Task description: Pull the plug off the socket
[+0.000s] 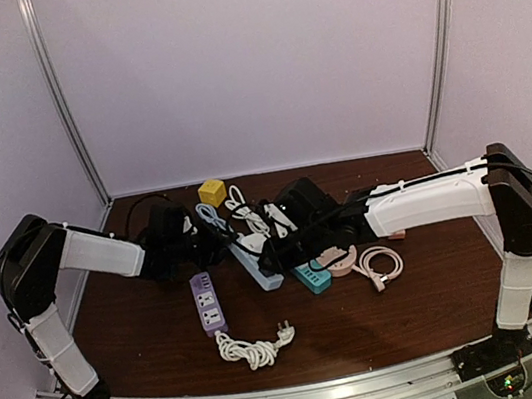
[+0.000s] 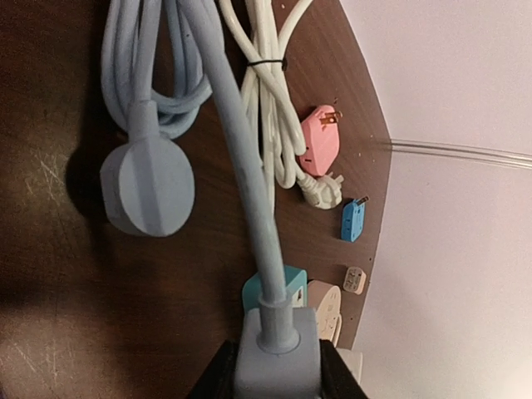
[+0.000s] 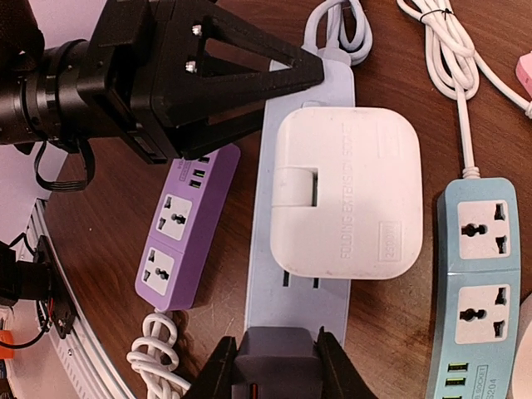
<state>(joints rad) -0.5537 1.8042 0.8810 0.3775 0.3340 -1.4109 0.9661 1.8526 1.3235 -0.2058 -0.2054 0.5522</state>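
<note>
Table (image 1: 137, 341): dark brown wood grain, scuffed. Plain pale walls (image 1: 254, 60) on three sides, metal posts (image 1: 67, 110) at the back corners.

Landmark is the pale blue strip (image 3: 303, 274), mid-table and diagonal in the top view.

Left gripper (image 2: 277, 381): narrowed onto the strip's cord end, with a black finger against each side. The cord (image 2: 241, 166) leads away from between the fingers.

Right gripper (image 3: 277, 378): at the strip's opposite end, closed partway around the grey plug (image 3: 277, 353) and touching both flanks. The plug sits at the strip's last socket. Can't tell how deep it's seated.

Left of the strip:
- Purple strip (image 3: 183, 229): matte plastic, rounded rectangle, two sockets plus USB ports, clearly apart from the strip.
- White cable (image 1: 252, 346): coiled, on the far side of the purple strip, toward the arm bases.

On the strip, mid-length: white adapter (image 3: 345, 195), a smooth rounded square with embossed lettering, wider than the strip.

Right of the strip: teal strip (image 3: 482, 274) just beside it, same rounded-bar shape, two sockets and greenish ports.

Beyond the strip's cord end:
- Blue plug (image 2: 145, 183): flat with a round head, loose on the table by the looped cord.
- Yellow cube (image 1: 211, 192): near the back wall.
</note>
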